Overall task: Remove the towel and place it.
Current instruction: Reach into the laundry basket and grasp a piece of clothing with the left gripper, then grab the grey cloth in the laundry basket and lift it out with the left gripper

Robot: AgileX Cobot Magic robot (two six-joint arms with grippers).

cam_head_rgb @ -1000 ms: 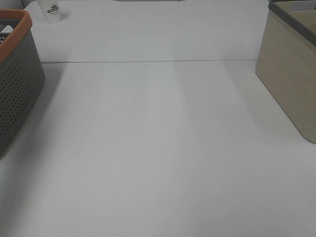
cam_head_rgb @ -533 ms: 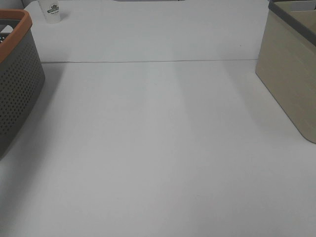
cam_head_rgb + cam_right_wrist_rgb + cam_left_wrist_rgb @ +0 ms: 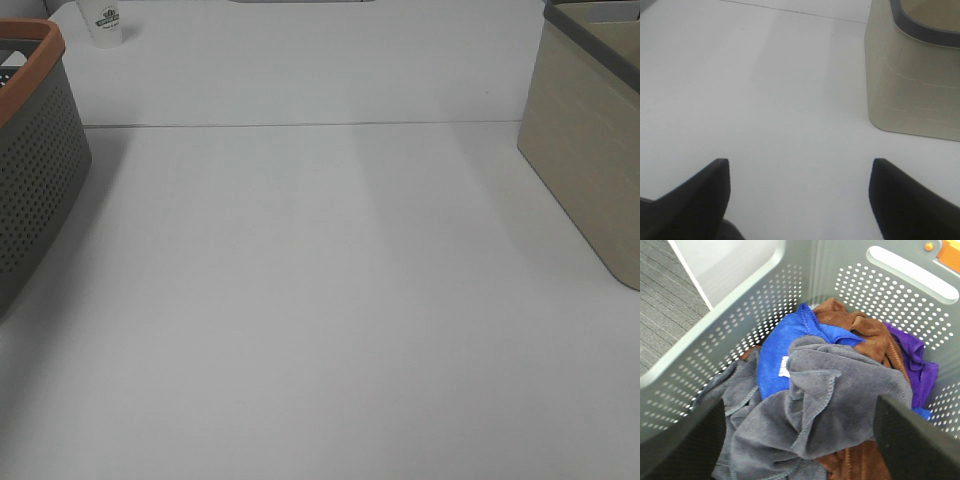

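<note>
White tabletop [image 3: 320, 300] is stretching smooth between 2 containers. At left, the perforated grey plastic basket [image 3: 35, 170] with an orange rim is holding soft, napped cloths: a grey towel [image 3: 840, 390] is lying crumpled on top of a blue towel [image 3: 775, 350], a brown towel [image 3: 860, 327] and a purple towel [image 3: 912, 355]. The left hand [image 3: 800, 401] is hanging above the heap, fingers [image 3: 685, 445] apart, gripping nothing. Dropping onto a raised grey fold and pinching only that layer, clear of the wall, is looking wisest. At right, the right hand [image 3: 800, 161] is hovering apart and empty near the matte beige bin [image 3: 910, 85].
</note>
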